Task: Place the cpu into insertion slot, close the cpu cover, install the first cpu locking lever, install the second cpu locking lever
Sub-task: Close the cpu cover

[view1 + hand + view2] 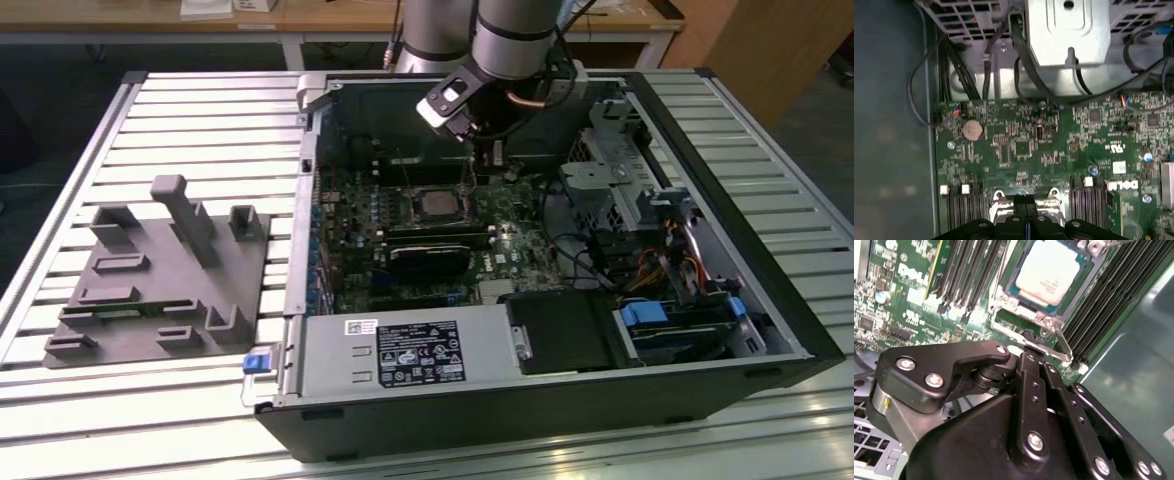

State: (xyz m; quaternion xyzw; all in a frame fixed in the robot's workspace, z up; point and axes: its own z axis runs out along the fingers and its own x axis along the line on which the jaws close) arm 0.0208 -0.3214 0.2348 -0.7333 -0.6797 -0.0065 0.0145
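Second wrist view: cpu [1051, 270] seen seated in insertion slot [1023, 304], framed by cpu cover [1002, 304] laid over it. Thin metal lever [1056, 337] seen beside socket, just ahead of gripper [1029, 347]; jaws drawn together, nothing clearly pinched. Motherboard [441, 235] housed in open computer case [534, 410], set on slatted desk [174, 110].

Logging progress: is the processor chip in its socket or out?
In. In the second wrist view the chip lies flat inside the socket on the green board.
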